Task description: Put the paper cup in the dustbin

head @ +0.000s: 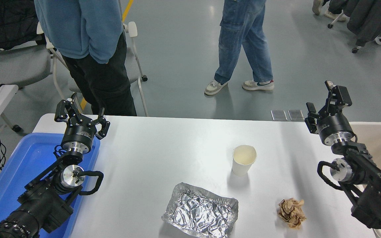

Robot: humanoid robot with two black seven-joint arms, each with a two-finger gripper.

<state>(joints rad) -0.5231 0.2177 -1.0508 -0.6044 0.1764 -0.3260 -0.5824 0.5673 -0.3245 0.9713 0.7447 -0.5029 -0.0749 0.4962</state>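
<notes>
The white paper cup (243,160) stands upright on the white table (177,148), right of the middle, its cream inside showing. The beige dustbin (380,145) is at the table's right edge, partly hidden behind my right arm. My right gripper (323,100) is open and empty, raised over the table's far right edge, well to the right of the cup and beyond it. My left gripper (79,114) is open and empty, parked at the far left over the blue tray's corner.
A crinkled silver foil tray (200,211) lies near the front edge. A crumpled brown paper ball (291,212) lies to its right. A blue plastic tray (18,172) sits at the left. Two people stand beyond the table's far side, beside chairs.
</notes>
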